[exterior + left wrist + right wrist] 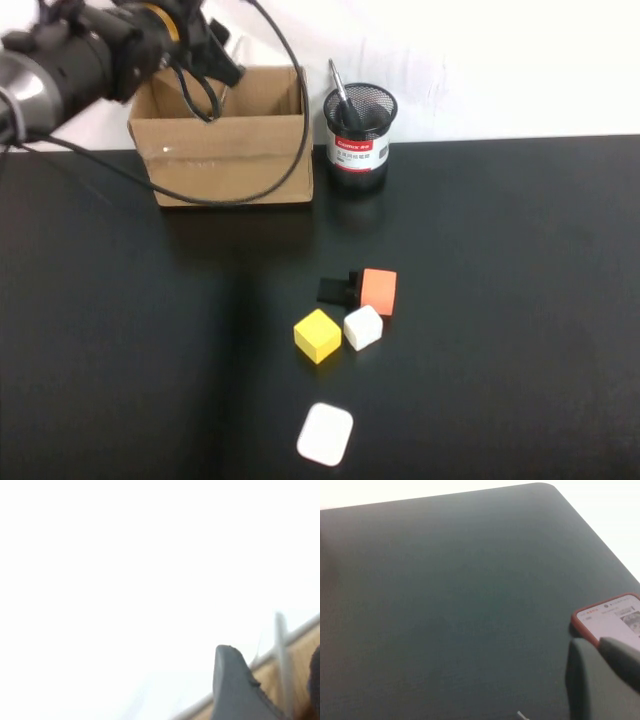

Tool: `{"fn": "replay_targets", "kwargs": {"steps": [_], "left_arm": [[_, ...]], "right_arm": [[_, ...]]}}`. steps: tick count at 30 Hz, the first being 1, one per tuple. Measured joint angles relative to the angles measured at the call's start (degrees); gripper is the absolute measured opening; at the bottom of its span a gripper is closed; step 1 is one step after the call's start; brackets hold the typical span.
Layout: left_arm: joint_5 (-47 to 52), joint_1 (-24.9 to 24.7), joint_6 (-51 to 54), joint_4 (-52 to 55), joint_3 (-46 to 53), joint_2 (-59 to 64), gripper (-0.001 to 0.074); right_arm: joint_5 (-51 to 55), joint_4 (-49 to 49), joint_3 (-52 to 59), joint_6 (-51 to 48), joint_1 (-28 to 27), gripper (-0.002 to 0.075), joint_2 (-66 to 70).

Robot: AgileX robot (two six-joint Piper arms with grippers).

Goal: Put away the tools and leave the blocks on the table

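Hovering our left gripper [215, 60] over the cardboard box [228, 150] at the table's [120, 350] far edge, we hold it part open, right gripper [600, 680] closed, empty, blocks [345, 315] mid-table.

Black table [520, 300]: cardboard box [232, 150], mesh pen cup [359, 138], three blocks [352, 310].

Left arm: the black-and-silver jointed arm is extended across the far left of the high view, its wrist raised and its left gripper [215, 60] held at the far end. In the left wrist view one dark grey finger [232, 685] is seen, well apart from its partner at the frame's edge. Right gripper [605, 680]: seen only in its own wrist view, fingers closed together, nothing held.
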Motion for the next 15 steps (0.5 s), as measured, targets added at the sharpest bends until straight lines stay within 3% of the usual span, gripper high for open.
{"fn": "replay_targets", "kwargs": {"steps": [3,5,8,15], "left_arm": [[4.65,0.00,-2.08,-0.11,0.00,-3.51,0.0238],[9.18,0.00,-3.35,-0.11,0.00,-6.79,0.0134],[16.76,0.00,-4.01,-0.52,0.00,-12.34,0.0041],[34.65,0.03,1.55,-8.61,0.00,-25.54,0.0002]], "right_arm": [[0.00,0.00,0.00,0.00,0.00,-0.0007,0.00],[0.00,0.00,0.00,0.00,0.00,-0.0007,0.00],[0.00,0.00,0.00,0.00,0.00,-0.0007,0.00],[0.00,0.00,0.00,0.00,0.00,-0.0007,0.00]]}}
